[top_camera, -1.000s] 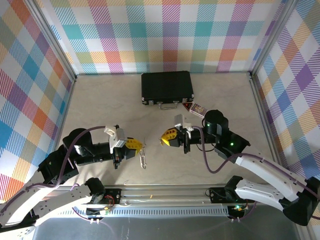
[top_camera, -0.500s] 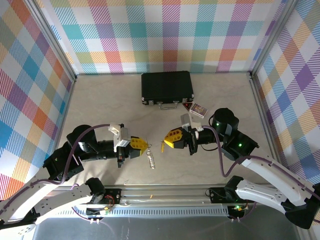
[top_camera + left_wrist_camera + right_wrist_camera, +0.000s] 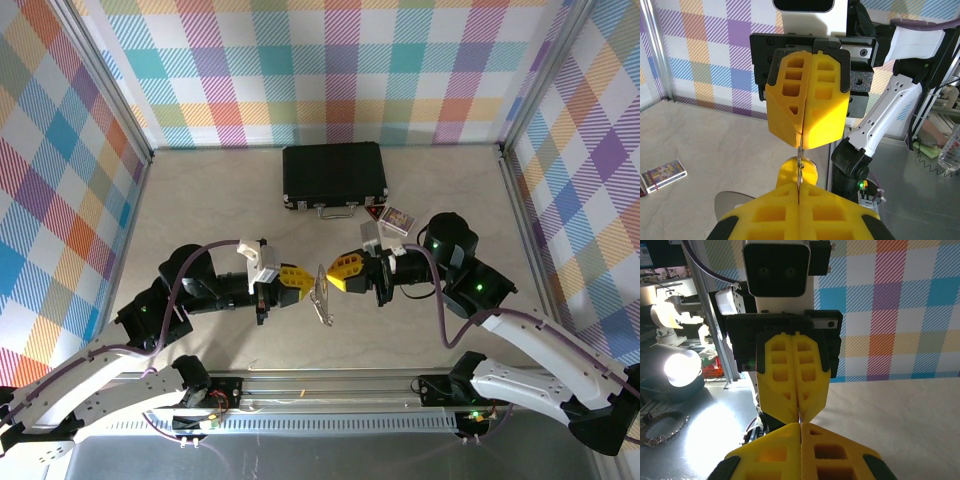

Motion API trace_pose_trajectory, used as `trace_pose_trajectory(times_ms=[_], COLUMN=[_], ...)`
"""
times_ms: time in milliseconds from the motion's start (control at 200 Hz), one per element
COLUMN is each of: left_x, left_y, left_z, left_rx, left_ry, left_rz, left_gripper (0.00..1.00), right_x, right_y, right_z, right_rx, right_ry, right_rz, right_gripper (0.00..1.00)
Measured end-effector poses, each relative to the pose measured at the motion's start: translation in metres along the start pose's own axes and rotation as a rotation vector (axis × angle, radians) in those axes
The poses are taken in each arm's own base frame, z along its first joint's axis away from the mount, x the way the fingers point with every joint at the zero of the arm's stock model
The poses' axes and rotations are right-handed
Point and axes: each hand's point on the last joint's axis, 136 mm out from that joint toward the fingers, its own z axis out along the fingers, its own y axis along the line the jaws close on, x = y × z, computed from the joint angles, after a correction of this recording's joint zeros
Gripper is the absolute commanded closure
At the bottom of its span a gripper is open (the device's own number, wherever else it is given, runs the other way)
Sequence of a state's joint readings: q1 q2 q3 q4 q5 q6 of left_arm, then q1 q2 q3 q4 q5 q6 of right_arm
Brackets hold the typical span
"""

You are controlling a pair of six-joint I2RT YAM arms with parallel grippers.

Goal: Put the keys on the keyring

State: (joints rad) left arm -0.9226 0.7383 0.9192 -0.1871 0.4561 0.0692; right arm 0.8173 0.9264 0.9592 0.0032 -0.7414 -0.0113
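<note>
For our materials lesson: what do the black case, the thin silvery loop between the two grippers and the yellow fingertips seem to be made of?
The black case looks like hard plastic or leatherette: matt black, with pale metal-looking fittings on its near edge. The keyring looks like metal: a thin, silvery, glinting line. The yellow fingertips look like moulded or printed plastic: matt, with open cells.

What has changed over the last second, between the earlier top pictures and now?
The left gripper, shut on the keyring, moved right and carried it toward the right gripper, which shifted slightly; their tips now almost meet. The right gripper seems to grip the key. Both stayed shut; the case and small box did not move.
</note>
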Motion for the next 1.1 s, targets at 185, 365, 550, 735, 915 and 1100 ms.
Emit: trace_pose_trajectory(times_ms=[185,365,550,735,915,1100], left_x=[-0.007,-0.010,-0.010,-0.006,-0.005,-0.007], left_y=[0.000,0.000,0.001,0.002,0.004,0.007], left_z=[0.000,0.002,0.002,0.003,0.003,0.003], left_rx=[0.002,0.002,0.002,-0.001,-0.014,-0.026], left_ry=[-0.026,-0.040,-0.043,-0.036,-0.045,-0.068], left_rz=[0.008,0.012,0.011,0.001,-0.004,-0.002], left_gripper=[1.00,1.00,1.00,1.00,1.00,1.00], right_x=[-0.004,-0.007,-0.011,-0.010,-0.008,-0.011], right_y=[0.002,0.001,-0.002,-0.007,-0.010,-0.011], right_z=[-0.003,-0.004,-0.006,-0.009,-0.009,-0.009], right_rx=[0.008,0.020,0.048,0.095,0.110,0.112], right_ry=[-0.013,-0.020,-0.032,-0.055,-0.060,-0.075], right_rz=[-0.013,-0.020,-0.028,-0.035,-0.020,-0.013], right_gripper=[1.00,1.00,1.00,1.00,1.00,1.00])
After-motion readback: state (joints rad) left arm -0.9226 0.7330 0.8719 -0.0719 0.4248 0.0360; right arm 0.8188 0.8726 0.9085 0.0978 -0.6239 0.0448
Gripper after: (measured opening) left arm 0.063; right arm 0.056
